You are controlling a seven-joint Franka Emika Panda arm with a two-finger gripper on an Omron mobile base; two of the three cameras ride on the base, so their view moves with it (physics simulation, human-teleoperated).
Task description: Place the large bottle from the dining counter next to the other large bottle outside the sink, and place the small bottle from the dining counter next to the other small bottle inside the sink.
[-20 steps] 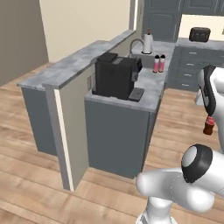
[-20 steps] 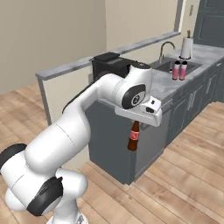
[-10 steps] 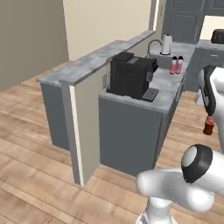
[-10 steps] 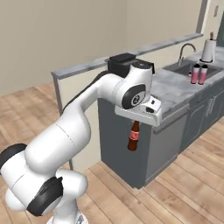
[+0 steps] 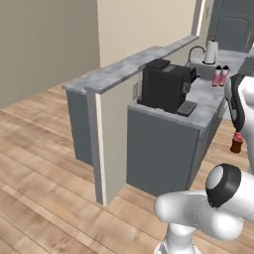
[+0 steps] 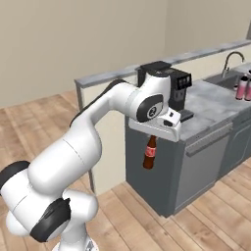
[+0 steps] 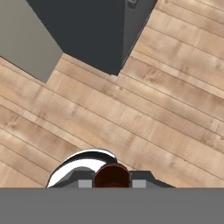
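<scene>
End effector (image 6: 153, 138) clenching small brown bottle (image 6: 150, 153) by neck — hanging upright over floor, carrying toward sink (image 5: 198, 66) beside pink bottles (image 5: 221, 75).

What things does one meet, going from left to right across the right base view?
Robot arm → small brown bottle in the gripper → black coffee machine → faucet → two pink bottles.

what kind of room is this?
Most likely a home kitchen, rendered: grey counter with a sink faucet, a black coffee machine on top, base cabinets below and a wood plank floor.
</scene>
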